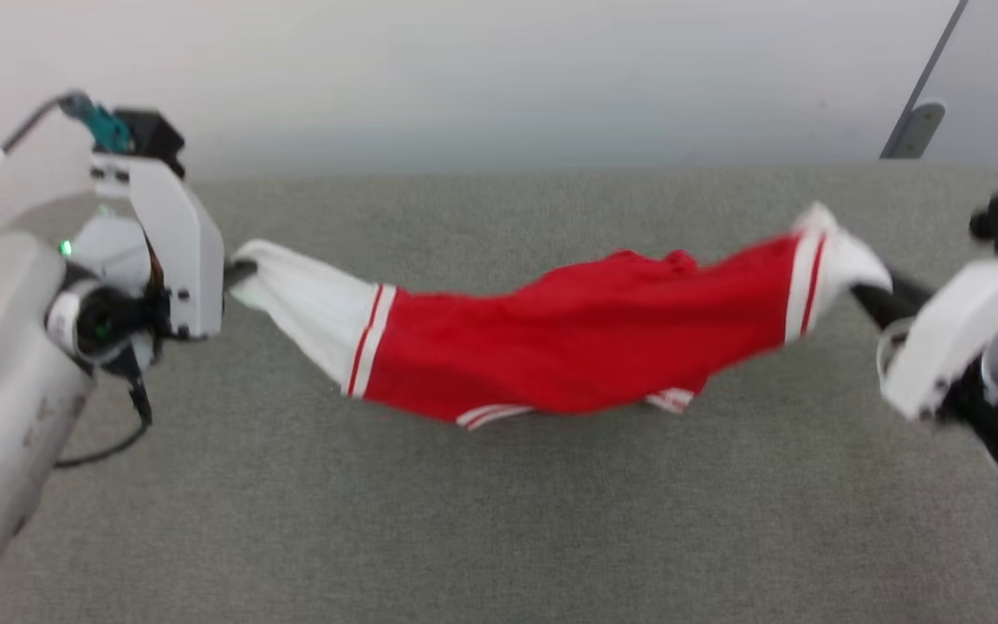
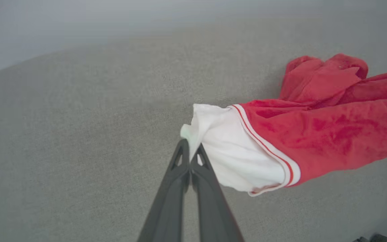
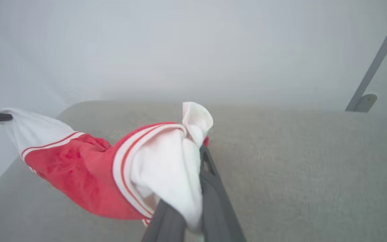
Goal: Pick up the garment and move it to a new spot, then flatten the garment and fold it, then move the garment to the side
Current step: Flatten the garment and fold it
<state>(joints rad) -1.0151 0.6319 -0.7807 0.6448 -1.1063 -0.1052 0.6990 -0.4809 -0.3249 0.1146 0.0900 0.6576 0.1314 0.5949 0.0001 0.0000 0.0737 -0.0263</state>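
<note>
the bright red soft jersey shirt with white sleeves (image 1: 568, 347) sags, strung above a grey felt-like surface (image 1: 499, 520), one sleeve pinched in the left gripper (image 2: 190, 149), the other clamped by the right gripper (image 3: 203, 153).

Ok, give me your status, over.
Left pincer shut on one white sleeve, right pincer shut on the other. The shirt strung between them, sagging mid-span over the grey mat. Nothing seen in the way.

Soft, even light all over, no glare, only a faint shadow under the garment (image 1: 568, 347). The head view is smeared with motion blur; wrist views curve the far edge of the table (image 2: 79, 151).
</note>
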